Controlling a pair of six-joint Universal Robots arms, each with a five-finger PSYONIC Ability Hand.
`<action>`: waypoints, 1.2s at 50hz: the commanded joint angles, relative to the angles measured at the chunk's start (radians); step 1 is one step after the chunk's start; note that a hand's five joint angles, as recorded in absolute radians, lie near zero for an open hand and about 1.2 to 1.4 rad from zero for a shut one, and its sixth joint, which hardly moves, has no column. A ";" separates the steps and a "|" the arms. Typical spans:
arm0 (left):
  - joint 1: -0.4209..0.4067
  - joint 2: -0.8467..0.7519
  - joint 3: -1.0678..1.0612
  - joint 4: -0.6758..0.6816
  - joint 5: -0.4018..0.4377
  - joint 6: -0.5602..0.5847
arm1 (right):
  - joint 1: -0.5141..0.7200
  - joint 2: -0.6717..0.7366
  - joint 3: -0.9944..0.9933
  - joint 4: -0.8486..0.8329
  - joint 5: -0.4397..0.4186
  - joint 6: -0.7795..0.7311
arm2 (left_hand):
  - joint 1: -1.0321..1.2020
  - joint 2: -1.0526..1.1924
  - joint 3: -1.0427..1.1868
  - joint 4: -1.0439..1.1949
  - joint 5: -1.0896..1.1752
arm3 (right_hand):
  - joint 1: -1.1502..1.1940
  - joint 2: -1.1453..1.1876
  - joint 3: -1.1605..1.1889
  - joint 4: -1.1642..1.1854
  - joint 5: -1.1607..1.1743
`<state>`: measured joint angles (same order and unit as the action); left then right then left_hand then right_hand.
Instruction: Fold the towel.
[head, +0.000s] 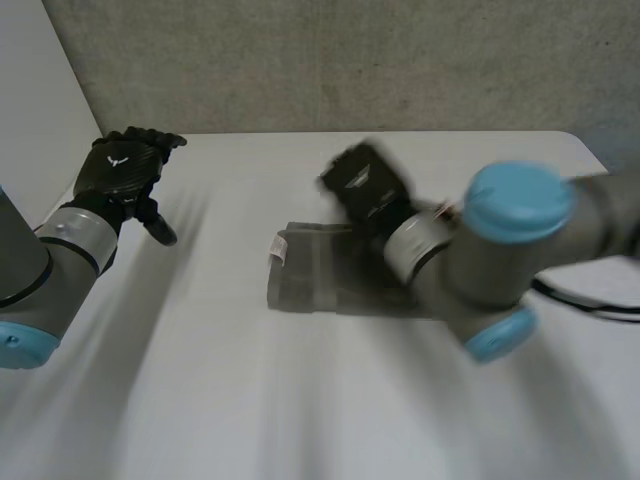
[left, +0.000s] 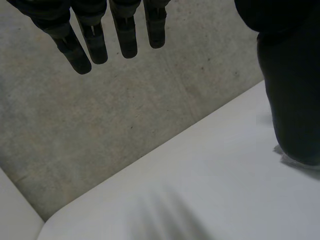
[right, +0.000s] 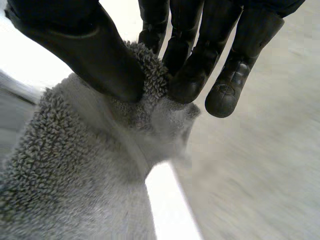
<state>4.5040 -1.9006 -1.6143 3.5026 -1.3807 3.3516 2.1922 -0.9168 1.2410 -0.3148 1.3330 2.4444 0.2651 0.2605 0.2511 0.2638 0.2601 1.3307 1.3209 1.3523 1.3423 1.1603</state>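
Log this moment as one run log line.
right hand: shut on towel, pinching its far side | left hand: open, apart from towel | towel: partly lifted off table

My head camera looks down on the table (head: 250, 400) from behind. The right wrist camera, close in, shares its towel (head: 310, 285) (right: 75, 190).

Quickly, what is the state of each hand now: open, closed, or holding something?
Left hand: open, fingers straight, holding nothing.
Right hand: closed, pinching the towel between thumb and fingers.
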 joint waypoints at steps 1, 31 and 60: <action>-0.040 -0.008 0.010 0.004 0.000 -0.004 | 0.064 0.110 0.000 0.065 -0.074 -0.025 | -0.034 -0.029 -0.020 -0.033 -0.203 | 0.066 0.075 0.044 0.054 0.061; -0.384 -0.198 0.186 0.004 -0.057 0.000 | -0.360 -0.243 0.448 0.074 -0.077 0.407 | -0.025 -0.021 -0.011 -0.024 -0.195 | -1.156 -1.146 -1.178 -1.168 -1.160; -0.401 -0.354 0.221 -0.007 -0.193 0.006 | -0.307 -0.120 0.288 0.049 0.112 0.151 | 0.001 0.006 0.015 0.003 -0.168 | 0.066 0.075 0.044 0.054 0.061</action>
<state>4.1005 -2.2812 -1.3957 3.4956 -1.5741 3.3591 1.8313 -1.0178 1.5939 -0.2679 1.3929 2.6927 0.2705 0.2824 0.2833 0.2646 0.2898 1.2935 1.2535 1.3402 1.3420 1.1412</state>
